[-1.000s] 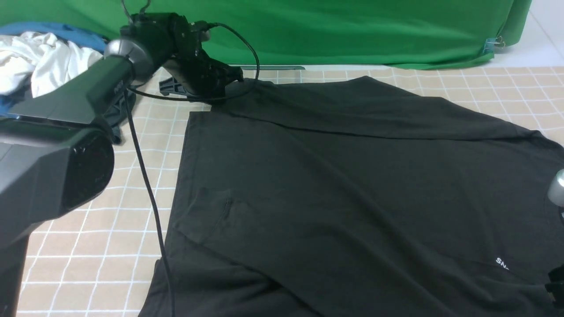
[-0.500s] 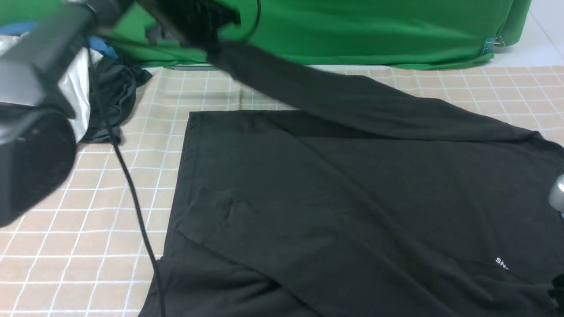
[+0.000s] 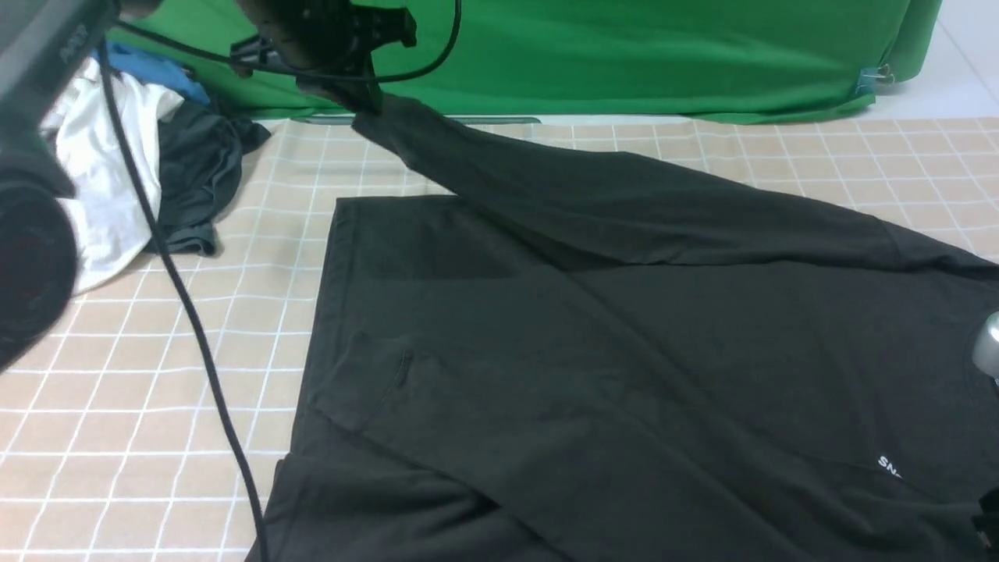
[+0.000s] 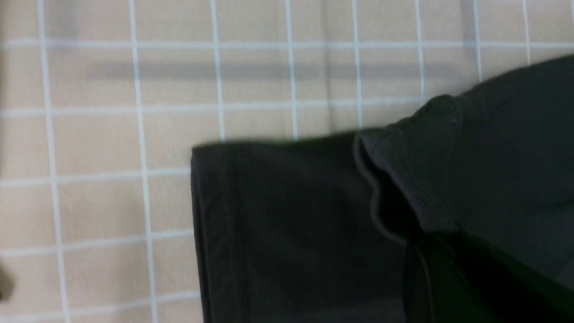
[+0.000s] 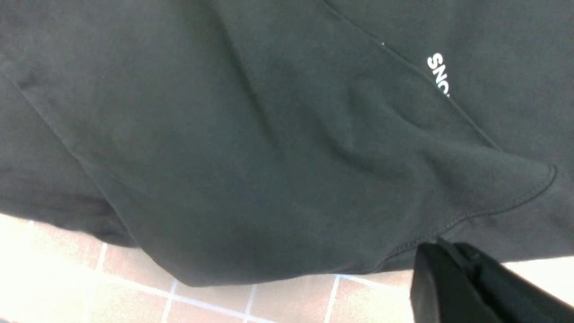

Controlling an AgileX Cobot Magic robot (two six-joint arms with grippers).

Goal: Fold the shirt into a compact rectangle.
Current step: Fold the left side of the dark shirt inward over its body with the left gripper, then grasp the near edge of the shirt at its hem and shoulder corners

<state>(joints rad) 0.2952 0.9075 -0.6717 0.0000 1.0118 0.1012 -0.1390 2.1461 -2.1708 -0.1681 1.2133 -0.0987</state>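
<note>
The black shirt [image 3: 624, 351] lies spread over the checked tablecloth [image 3: 156, 406], with the start of its white print [image 3: 890, 467] near the right edge. My left gripper [image 3: 365, 94] is raised at the far left, shut on the cuff of a sleeve, and the sleeve slopes down from it to the right. In the left wrist view that gripper [image 4: 421, 244] pinches a ribbed edge [image 4: 417, 179] above the flat shirt [image 4: 291, 224]. My right gripper [image 5: 437, 246] is shut, empty, above a stitched hem of the shirt [image 5: 246, 134], beside the print [image 5: 438, 74].
A white garment [image 3: 101, 172], a dark grey garment [image 3: 195, 172] and a blue cloth [image 3: 148, 62] are piled at the far left. A green backdrop [image 3: 624, 55] closes the far side. The left arm's black cable [image 3: 195, 336] hangs over the tablecloth.
My left gripper has risen from the table with the shirt's cuff, pulling the sleeve up. The left arm has lifted and uncovered the garment pile. The right gripper has stayed put.
</note>
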